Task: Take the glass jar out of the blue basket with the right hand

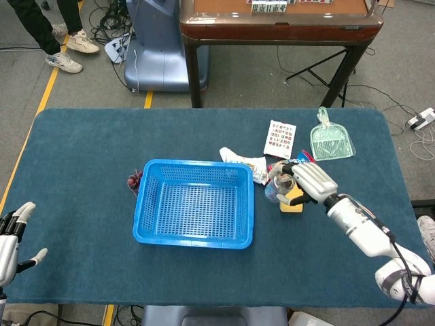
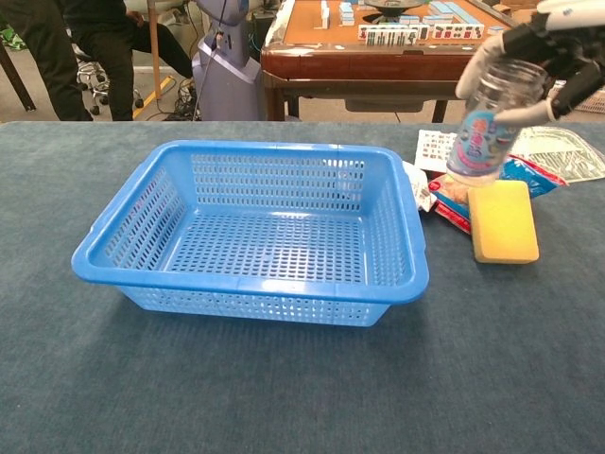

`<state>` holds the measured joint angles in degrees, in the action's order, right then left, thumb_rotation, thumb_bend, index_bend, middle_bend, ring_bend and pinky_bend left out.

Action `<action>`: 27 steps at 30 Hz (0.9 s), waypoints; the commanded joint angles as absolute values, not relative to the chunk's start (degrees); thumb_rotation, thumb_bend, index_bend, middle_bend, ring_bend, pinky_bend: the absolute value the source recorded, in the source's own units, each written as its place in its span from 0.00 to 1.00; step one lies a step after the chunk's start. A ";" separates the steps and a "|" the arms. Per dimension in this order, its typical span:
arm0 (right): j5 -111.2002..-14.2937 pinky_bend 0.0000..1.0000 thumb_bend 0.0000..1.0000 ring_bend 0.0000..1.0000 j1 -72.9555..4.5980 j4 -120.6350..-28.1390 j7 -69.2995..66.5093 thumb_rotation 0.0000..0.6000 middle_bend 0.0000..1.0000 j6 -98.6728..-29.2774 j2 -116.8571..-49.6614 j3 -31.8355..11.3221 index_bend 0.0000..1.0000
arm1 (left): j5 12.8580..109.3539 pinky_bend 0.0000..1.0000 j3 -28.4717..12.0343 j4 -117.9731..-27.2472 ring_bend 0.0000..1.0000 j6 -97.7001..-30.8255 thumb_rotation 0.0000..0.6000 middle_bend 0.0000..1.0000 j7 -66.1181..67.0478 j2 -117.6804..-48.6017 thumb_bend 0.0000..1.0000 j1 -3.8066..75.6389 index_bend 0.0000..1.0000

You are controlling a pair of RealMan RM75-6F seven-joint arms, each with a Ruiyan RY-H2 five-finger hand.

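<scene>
Since the right hand grips the clear glass jar with the colourful label near its mouth, the jar hangs roughly upright below the fingers, over the yellow rectangular sponge, well clear of the blue perforated plastic basket off to its left. Left hand idles with fingers spread, far away.

I count one blue basket, one glass jar, one yellow sponge, one green dustpan, one printed card, one snack packet, one white crumpled wrapper, and two robot hands: right hand and left hand.
</scene>
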<state>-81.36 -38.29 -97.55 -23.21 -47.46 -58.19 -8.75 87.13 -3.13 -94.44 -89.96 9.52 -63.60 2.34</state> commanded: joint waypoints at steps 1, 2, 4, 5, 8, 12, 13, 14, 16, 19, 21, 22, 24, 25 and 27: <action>-83.79 0.60 0.33 0.31 -36.45 -95.24 -25.04 1.00 0.38 -48.56 -59.44 -6.17 0.40 | 87.34 0.18 -3.16 -94.59 0.15 -90.05 1.00 0.14 9.56 -63.64 0.15 2.45 0.13; -84.32 0.60 0.33 0.31 -36.13 -94.60 -25.38 1.00 0.38 -48.79 -60.00 -5.60 0.40 | 87.35 0.18 -3.17 -94.62 0.15 -90.04 1.00 0.14 9.58 -63.64 0.15 2.47 0.13; -85.43 0.60 0.32 0.31 -35.35 -92.89 -26.18 1.00 0.37 -49.74 -61.60 -4.52 0.40 | 87.31 0.18 -3.13 -94.70 0.15 -89.98 1.00 0.14 9.59 -63.60 0.15 2.48 0.13; -85.77 0.60 0.32 0.31 -35.05 -92.01 -26.33 1.00 0.37 -50.12 -62.37 -4.10 0.40 | 87.31 0.18 -3.11 -94.69 0.15 -89.99 1.00 0.14 9.59 -63.62 0.15 2.46 0.13; -86.63 0.60 0.30 0.31 -34.40 -89.60 -26.87 1.00 0.37 -50.58 -64.80 -2.77 0.40 | 87.16 0.18 -2.94 -94.66 0.15 -89.85 1.00 0.14 9.63 -63.63 0.15 2.36 0.13; -88.66 0.60 0.29 0.31 -34.05 -87.42 -28.62 1.00 0.37 -50.92 -67.21 -1.01 0.40 | 87.04 0.18 -2.95 -94.71 0.15 -90.19 1.00 0.14 9.47 -63.42 0.15 2.13 0.13; -89.31 0.60 0.28 0.31 -34.01 -86.87 -29.26 1.00 0.36 -50.98 -67.79 -0.47 0.40 | 87.04 0.18 -2.96 -94.71 0.15 -90.36 1.00 0.14 9.40 -63.38 0.15 2.04 0.13; -89.75 0.60 0.28 0.31 -33.97 -86.45 -29.78 1.00 0.35 -51.12 -68.24 -0.13 0.40 | 87.04 0.18 -2.97 -94.71 0.15 -90.46 1.00 0.14 9.35 -63.37 0.15 1.99 0.13; -90.74 0.59 0.25 0.31 -34.03 -85.34 -30.83 1.00 0.33 -51.14 -69.11 0.68 0.40 | 87.07 0.18 -2.89 -94.69 0.15 -90.52 1.00 0.14 9.31 -63.38 0.15 1.91 0.13; -92.24 0.53 0.21 0.26 -34.22 -83.71 -32.05 1.00 0.27 -51.54 -70.06 1.61 0.33 | 87.18 0.18 -2.74 -94.70 0.15 -90.46 1.00 0.14 9.36 -63.40 0.15 1.86 0.13; -92.96 0.47 0.20 0.22 -34.30 -83.24 -32.92 1.00 0.23 -52.01 -70.16 2.00 0.24 | 87.23 0.18 -2.72 -94.72 0.15 -90.57 1.00 0.14 9.34 -63.40 0.15 1.80 0.13; -93.31 0.43 0.20 0.20 -34.32 -83.00 -33.00 1.00 0.20 -52.36 -70.10 2.20 0.19 | 87.21 0.18 -2.73 -94.73 0.15 -90.67 1.00 0.14 9.31 -63.37 0.15 1.74 0.13; -93.64 0.38 0.20 0.16 -34.28 -82.87 -32.76 1.00 0.17 -52.85 -69.83 2.43 0.12 | 87.07 0.18 -2.79 -94.73 0.15 -90.74 1.00 0.14 9.31 -63.35 0.15 1.68 0.13; -93.67 0.34 0.20 0.15 -34.21 -83.03 -32.63 1.00 0.15 -53.17 -69.52 2.53 0.09 | 86.96 0.18 -2.83 -94.73 0.15 -90.75 1.00 0.14 9.33 -63.35 0.15 1.66 0.13; -93.72 0.32 0.20 0.13 -33.92 -83.38 -32.45 1.00 0.13 -54.22 -68.93 2.47 0.07 | 86.83 0.18 -2.87 -94.70 0.15 -90.72 1.00 0.14 9.34 -63.35 0.15 1.64 0.13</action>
<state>-93.64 -34.10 -83.18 -32.60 -53.68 -69.28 2.45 86.82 -2.86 -94.70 -90.72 9.33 -63.35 1.64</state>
